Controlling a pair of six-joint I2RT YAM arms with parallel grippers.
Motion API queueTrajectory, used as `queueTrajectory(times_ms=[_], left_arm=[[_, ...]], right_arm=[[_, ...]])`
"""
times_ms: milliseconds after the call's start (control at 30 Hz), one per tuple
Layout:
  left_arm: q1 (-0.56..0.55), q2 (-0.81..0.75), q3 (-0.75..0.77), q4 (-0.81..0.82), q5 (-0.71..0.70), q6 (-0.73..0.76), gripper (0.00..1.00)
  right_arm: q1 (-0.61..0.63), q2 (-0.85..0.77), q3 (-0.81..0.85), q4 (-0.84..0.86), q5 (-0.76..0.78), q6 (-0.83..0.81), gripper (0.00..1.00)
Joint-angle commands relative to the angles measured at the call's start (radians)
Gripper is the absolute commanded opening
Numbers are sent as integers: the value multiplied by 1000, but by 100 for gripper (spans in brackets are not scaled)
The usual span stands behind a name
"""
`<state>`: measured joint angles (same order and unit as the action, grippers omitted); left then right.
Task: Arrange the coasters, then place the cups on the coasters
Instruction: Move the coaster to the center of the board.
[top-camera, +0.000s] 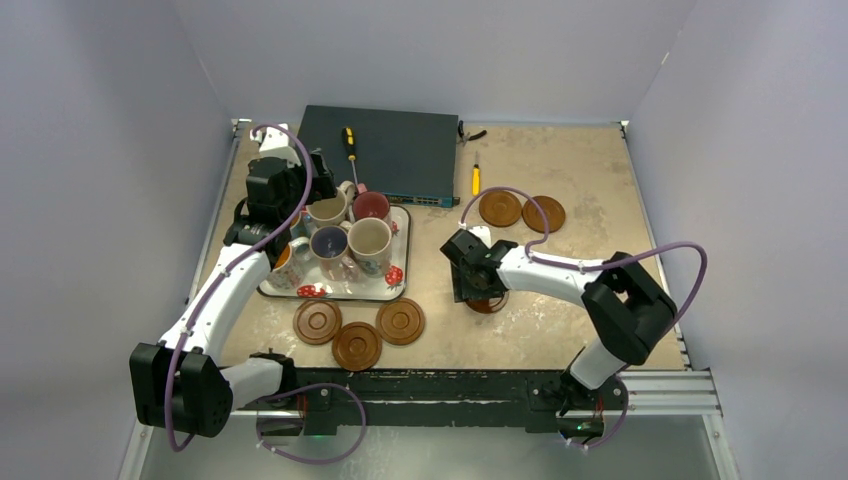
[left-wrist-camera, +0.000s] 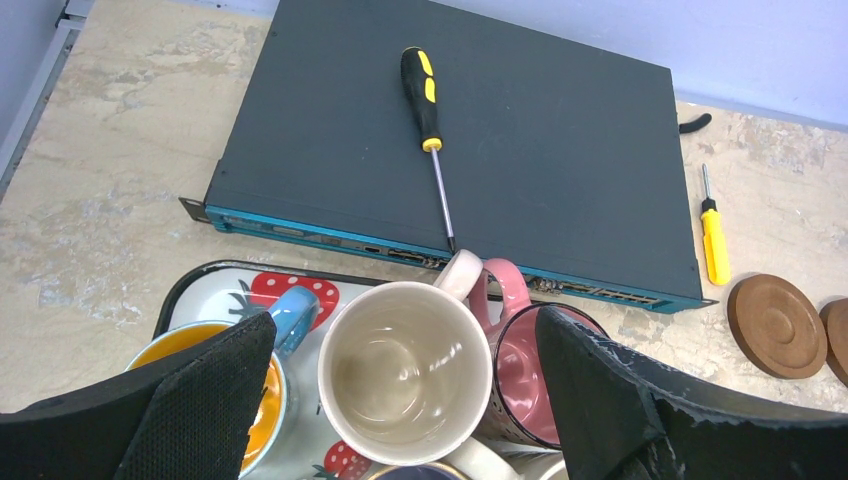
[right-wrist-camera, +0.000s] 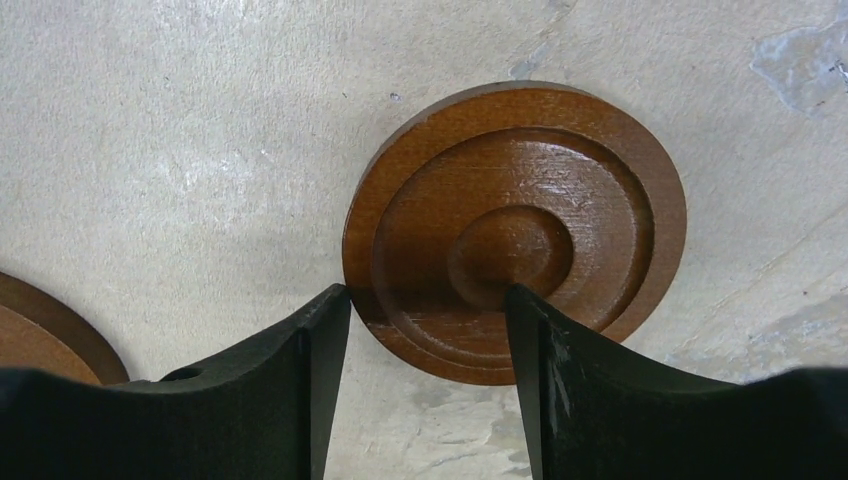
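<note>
Near coasters (top-camera: 357, 345): three brown ring-grooved discs lying flat, clustered just before tray (top-camera: 340, 296). Far coasters (top-camera: 500, 208): two lying flat side by side, far right. Lone coaster (right-wrist-camera: 515, 230) lying flat mid-table. Cups (top-camera: 369, 240) standing upright, crowding together on tray.

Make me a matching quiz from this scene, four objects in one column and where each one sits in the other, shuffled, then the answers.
1 black-handled screwdriver
2 small yellow screwdriver
3 cream mug
4 lone coaster

A on the strawberry tray
B on the dark box
C on the table beside the box
D under the right gripper

Pairs: 1-B, 2-C, 3-A, 4-D
</note>
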<state>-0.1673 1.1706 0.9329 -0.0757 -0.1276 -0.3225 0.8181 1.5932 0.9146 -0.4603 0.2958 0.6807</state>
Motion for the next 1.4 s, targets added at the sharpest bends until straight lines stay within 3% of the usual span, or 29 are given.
queueTrajectory(times_ms=[0, 633, 1367], left_arm=[[-7, -12, 7, 28, -9, -12, 96], [-6, -2, 8, 28, -1, -17, 96], [-7, 6, 9, 25, -10, -14, 96]], right_arm=[[10, 18, 35, 12, 3, 1, 61], [5, 117, 29, -27, 52, 59, 58], [-266, 84, -23, 109, 52, -66, 57]])
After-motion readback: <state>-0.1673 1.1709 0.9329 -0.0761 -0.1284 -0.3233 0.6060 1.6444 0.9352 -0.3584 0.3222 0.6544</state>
